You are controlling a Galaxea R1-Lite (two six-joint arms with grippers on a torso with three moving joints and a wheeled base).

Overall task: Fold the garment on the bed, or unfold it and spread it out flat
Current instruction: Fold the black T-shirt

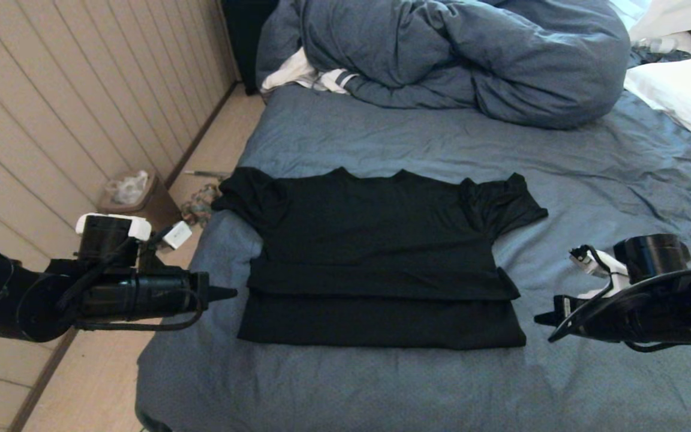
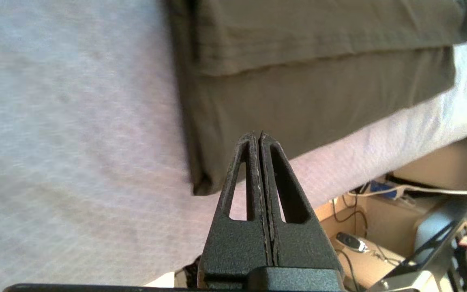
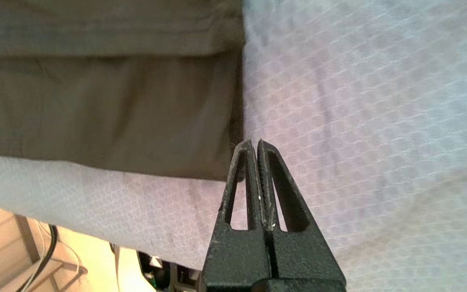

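Arms reach in level from both sides over the near part of the bed (image 1: 345,384). Left end effector (image 1: 228,293) and right end effector (image 1: 540,318) both have their fingers pressed together, empty, flanking the garment (image 1: 375,264) without touching it. It lies folded crosswise, sleeves spread; no writing shows. Beyond lies a bunched duvet (image 1: 471,54).

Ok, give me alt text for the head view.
A black T-shirt, folded crosswise, lies flat on a blue-grey bed. The left gripper and right gripper, both shut and empty, flank its near corners.
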